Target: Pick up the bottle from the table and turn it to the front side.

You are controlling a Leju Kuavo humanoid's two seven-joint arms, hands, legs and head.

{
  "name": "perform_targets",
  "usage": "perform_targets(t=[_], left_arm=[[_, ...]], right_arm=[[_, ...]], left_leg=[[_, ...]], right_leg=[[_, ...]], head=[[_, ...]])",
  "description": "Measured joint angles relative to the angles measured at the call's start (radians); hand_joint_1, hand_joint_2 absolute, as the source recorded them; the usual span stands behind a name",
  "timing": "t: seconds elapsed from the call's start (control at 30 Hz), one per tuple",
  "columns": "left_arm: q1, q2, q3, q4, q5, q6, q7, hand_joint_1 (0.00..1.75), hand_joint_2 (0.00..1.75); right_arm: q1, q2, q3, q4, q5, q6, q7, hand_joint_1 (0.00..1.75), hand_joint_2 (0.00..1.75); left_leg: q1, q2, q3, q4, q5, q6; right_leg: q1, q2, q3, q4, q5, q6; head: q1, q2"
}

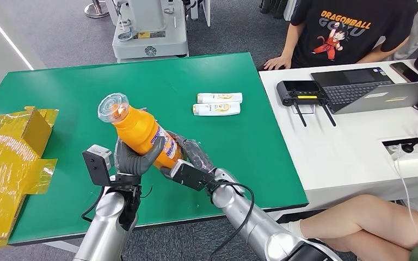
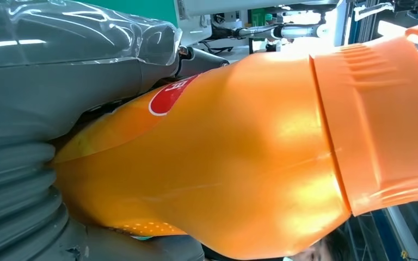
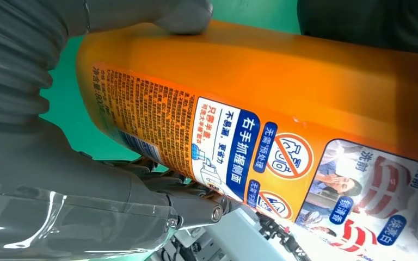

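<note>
The orange bottle (image 1: 141, 130) is off the green table (image 1: 60, 87) and held in the air above its near middle. Its long axis is tilted: the clear cap (image 1: 113, 107) points up and to the far left, and the base points down toward the near right.

The left robot hand (image 1: 133, 157) grips the bottle from below at the upper body, fingers wrapped around it. The left wrist view shows the bottle's shoulder (image 2: 239, 152) pressed close against that hand's grey cover. The right robot hand (image 1: 193, 157) holds the base end from the right, fingers closed against the lower part. In the right wrist view the printed label (image 3: 239, 147), with small text and warning symbols, faces the camera, and a fingertip (image 3: 182, 16) rests on the bottle's edge. Both hands are on the bottle; neither is nearer.

Judgement: this label looks like the back or side panel, so the bottle has yet to be rotated about its long axis for the front to face outward.

Surroundings: two small white bottles (image 1: 217, 103) lie side by side on the table beyond. A yellow carton (image 1: 11, 157) sits at the left edge. A white table (image 1: 359, 147) to the right carries a laptop (image 1: 381, 92); a person (image 1: 348, 32) leans on its far side. Nothing stands in the way of a turn.
</note>
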State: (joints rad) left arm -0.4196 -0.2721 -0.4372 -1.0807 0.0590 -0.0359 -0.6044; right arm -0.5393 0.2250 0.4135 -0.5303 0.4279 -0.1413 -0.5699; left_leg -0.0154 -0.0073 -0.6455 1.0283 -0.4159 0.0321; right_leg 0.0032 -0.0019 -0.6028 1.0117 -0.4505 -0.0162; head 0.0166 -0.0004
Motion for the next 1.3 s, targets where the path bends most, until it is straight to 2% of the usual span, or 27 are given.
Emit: perform_targets(t=[0.03, 0.27, 0.43, 0.6, 0.77, 1.0, 1.3], left_arm=[[0.0, 0.0, 0.0, 0.0, 0.0, 0.001, 0.0, 1.75, 1.75], [0.01, 0.003, 0.0, 0.0, -0.001, 0.011, -0.001, 1.75, 1.75], [0.014, 0.004, 0.0, 0.0, 0.0, 0.025, -0.001, 1.75, 1.75], [0.024, 0.011, 0.0, -0.001, -0.002, 0.038, -0.001, 1.75, 1.75], [0.046, 0.016, 0.001, -0.02, -0.009, 0.047, 0.003, 1.75, 1.75], [0.075, 0.02, 0.005, -0.042, -0.024, 0.054, 0.017, 1.75, 1.75], [0.091, 0.025, 0.007, -0.061, -0.041, 0.065, 0.018, 1.75, 1.75]], right_arm=[[0.0, 0.0, -0.001, 0.0, 0.004, -0.006, -0.001, 0.0, 1.75], [0.002, 0.003, -0.002, -0.015, 0.032, -0.063, -0.007, 0.0, 1.75], [0.03, 0.01, -0.005, -0.092, 0.064, -0.142, 0.015, 0.0, 1.75], [0.094, 0.018, 0.004, -0.256, 0.107, -0.243, 0.073, 0.0, 1.75], [0.169, 0.016, 0.026, -0.446, 0.126, -0.296, 0.104, 0.0, 1.75], [0.264, 0.007, 0.087, -0.711, 0.105, -0.352, 0.085, 0.0, 1.75], [0.335, -0.005, 0.145, -0.887, 0.027, -0.401, 0.032, 0.0, 1.75]], left_leg=[[0.0, 0.0, 0.0, 0.0, 0.0, 0.0], [0.0, 0.0, 0.0, 0.0, 0.0, 0.0], [0.0, 0.0, 0.0, 0.0, 0.0, 0.0], [0.0, 0.0, 0.0, 0.0, 0.0, 0.0], [0.0, -0.001, 0.0, 0.0, 0.0, 0.0], [0.0, 0.0, 0.0, 0.0, -0.001, -0.001], [0.0, 0.0, 0.0, 0.0, -0.001, -0.001]], right_leg=[[0.0, 0.0, 0.0, 0.0, 0.0, 0.0], [0.0, 0.0, 0.0, 0.0, 0.0, 0.0], [0.0, 0.0, 0.0, 0.0, 0.0, 0.0], [0.0, 0.0, 0.0, 0.0, 0.0, 0.0], [0.0, -0.001, 0.0, 0.0, -0.001, 0.0], [0.0, 0.0, 0.0, 0.0, -0.001, 0.0], [0.0, 0.0, 0.0, 0.0, -0.001, 0.0]], head=[[0.0, 0.0], [0.0, 0.0], [0.0, 0.0], [0.0, 0.0], [0.0, 0.0], [0.0, 0.0], [0.0, 0.0]])
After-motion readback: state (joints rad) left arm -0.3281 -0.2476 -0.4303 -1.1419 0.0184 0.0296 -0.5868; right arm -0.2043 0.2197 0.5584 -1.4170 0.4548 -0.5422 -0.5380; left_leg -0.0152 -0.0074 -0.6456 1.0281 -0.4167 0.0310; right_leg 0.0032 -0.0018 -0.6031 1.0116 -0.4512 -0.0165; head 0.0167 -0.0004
